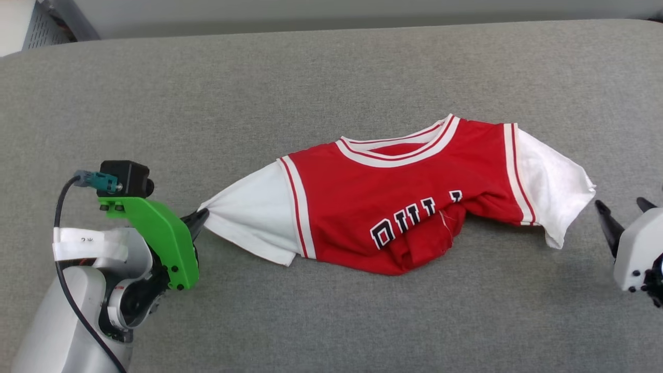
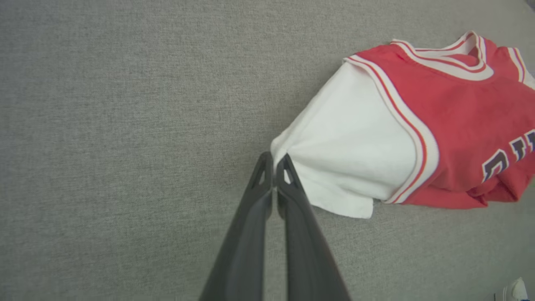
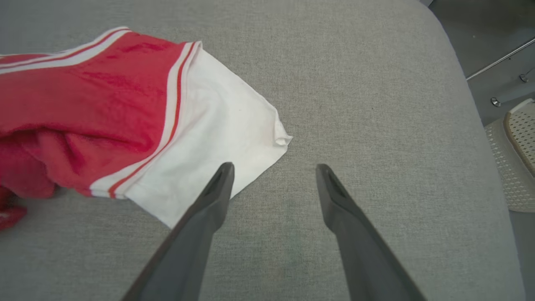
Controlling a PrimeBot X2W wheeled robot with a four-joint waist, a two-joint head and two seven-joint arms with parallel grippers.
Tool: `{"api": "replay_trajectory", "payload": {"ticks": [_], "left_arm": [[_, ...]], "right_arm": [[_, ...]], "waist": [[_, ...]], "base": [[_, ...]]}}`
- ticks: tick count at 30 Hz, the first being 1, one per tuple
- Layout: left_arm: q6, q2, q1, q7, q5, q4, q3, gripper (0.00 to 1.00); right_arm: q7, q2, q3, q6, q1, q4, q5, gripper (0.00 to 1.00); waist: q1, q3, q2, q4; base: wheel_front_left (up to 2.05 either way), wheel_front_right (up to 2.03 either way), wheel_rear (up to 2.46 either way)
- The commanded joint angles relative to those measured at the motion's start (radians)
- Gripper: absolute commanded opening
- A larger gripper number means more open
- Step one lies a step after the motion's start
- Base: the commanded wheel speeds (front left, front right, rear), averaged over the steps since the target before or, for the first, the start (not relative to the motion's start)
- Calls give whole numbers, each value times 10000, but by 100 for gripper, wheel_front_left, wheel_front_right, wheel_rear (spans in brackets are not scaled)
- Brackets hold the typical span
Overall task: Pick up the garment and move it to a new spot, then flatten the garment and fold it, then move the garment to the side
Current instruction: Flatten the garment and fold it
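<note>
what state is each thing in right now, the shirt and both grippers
shirt, lying crumpled on the grey cushion, lower part bunched up, not flat
left gripper, shut, pinching the tip of the shirt's white sleeve
right gripper, open, empty, near the other sleeve

the garment (image 1: 414, 176) has its lower half bunched under itself, so the black lettering (image 1: 384, 233) reads only in part, its last letters lost in the fold. the left gripper (image 1: 199, 218) sits mostly behind its green mount (image 1: 166, 233); the cloth between its closed tips is in plain sight. the right gripper (image 1: 620, 203) is cut off by the head view's right edge. a white thing (image 2: 518, 288) in the left wrist view's corner is too small to tell.
</note>
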Motion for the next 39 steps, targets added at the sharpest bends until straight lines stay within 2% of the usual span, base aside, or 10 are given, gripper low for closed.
{"api": "replay_trajectory", "payload": {"ticks": [1,2,6,8,14,22,23,24,34,39], "left_arm": [[96,-38,227,104,-110,-300,-26,0],[204,-143,344,232,-154,-850,-134,0],[264,-184,383,369,-116,-1317,-303,0],[248,-191,369,451,-115,-1520,-400,0],[240,-199,247,531,-47,-1896,-569,0],[238,-166,108,483,5,-1941,-601,0],[235,-163,102,475,6,-1921,-605,0],[234,-178,103,447,-22,-1828,-609,0],[120,-38,73,-236,55,-1325,-304,0],[122,-61,-8,-925,215,-1288,-58,0]], "right_arm": [[494,-215,-43,-9,-353,69,93,100],[1432,-539,-66,-9,-918,269,131,100],[2577,-1006,241,-9,-1565,717,429,100],[2840,-1298,361,-9,-1937,991,473,100],[3279,-1600,514,-9,-2668,1931,813,100],[3592,-1661,1078,-9,-2701,2809,1462,98],[3616,-1655,1170,-9,-2654,2858,1531,59],[3578,-1663,1343,-9,-2540,2997,1725,0],[2036,-2087,1415,-9,-2715,2793,1933,0],[1558,-2400,1335,-9,-2804,2461,2169,0]], "waist": [[0,349,0,347],[0,619,0,595],[0,962,0,876],[0,1148,0,1002],[0,1525,0,1273],[0,1703,0,1418],[0,1701,0,1421],[0,1639,0,1408],[0,362,0,971],[0,-334,0,819]], "base": [[0,0,0],[0,0,0],[0,0,0],[0,0,0],[0,0,0],[0,0,0],[0,0,0],[0,0,0],[0,0,0],[0,0,0]]}}
